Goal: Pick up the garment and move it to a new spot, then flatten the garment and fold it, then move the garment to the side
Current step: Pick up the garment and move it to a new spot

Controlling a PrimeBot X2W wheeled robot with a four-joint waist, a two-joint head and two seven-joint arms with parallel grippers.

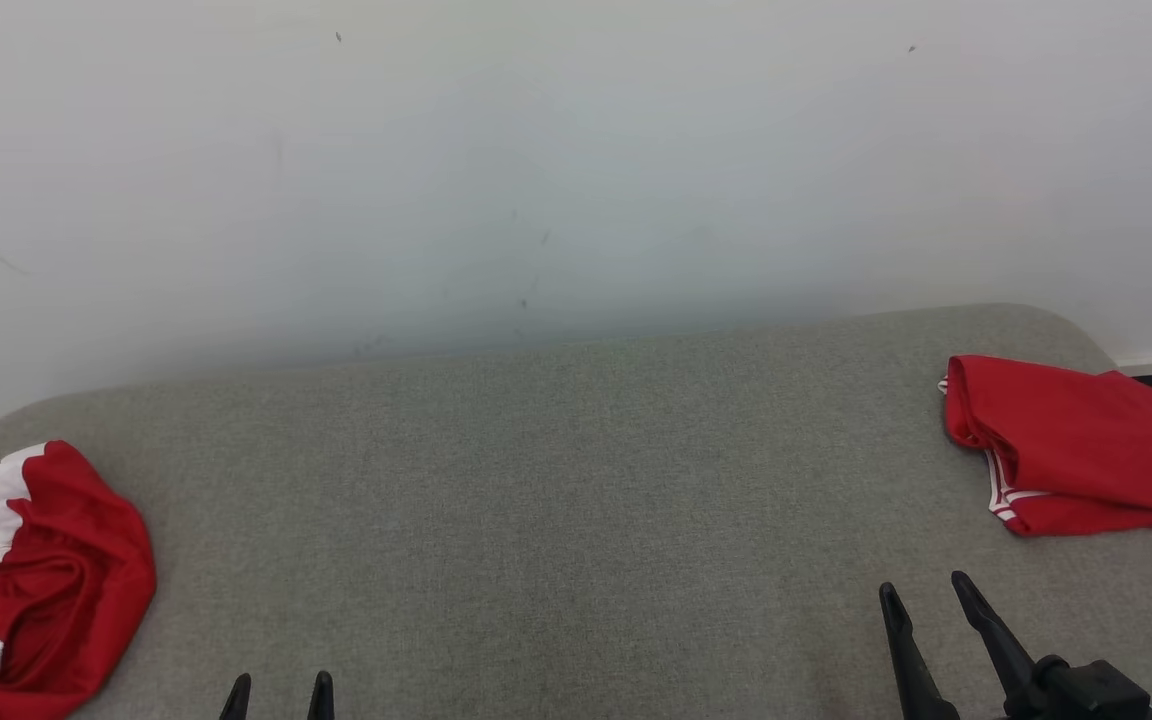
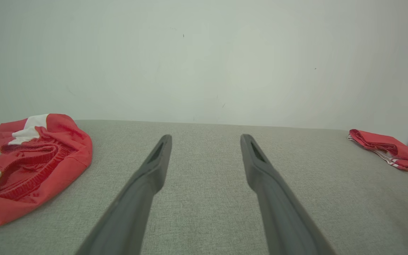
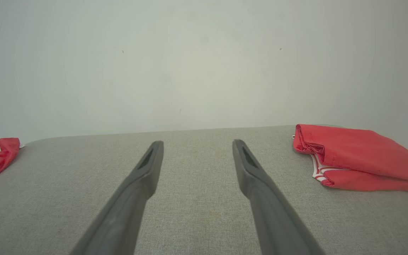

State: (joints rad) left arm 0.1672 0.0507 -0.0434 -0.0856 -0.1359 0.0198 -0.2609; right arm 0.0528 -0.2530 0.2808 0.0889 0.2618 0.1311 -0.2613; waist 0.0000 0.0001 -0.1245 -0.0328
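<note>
Nearest, the left gripper is cut off to its dark tapered tips at the lower edge, jaws spread and empty; the right gripper shows more, jaws likewise apart. On the grey woven bench, the crumpled garment, red with white bands and a gathered waistband, lies near left, partly cut off. Far right, a folded red garment runs past the edge
</note>
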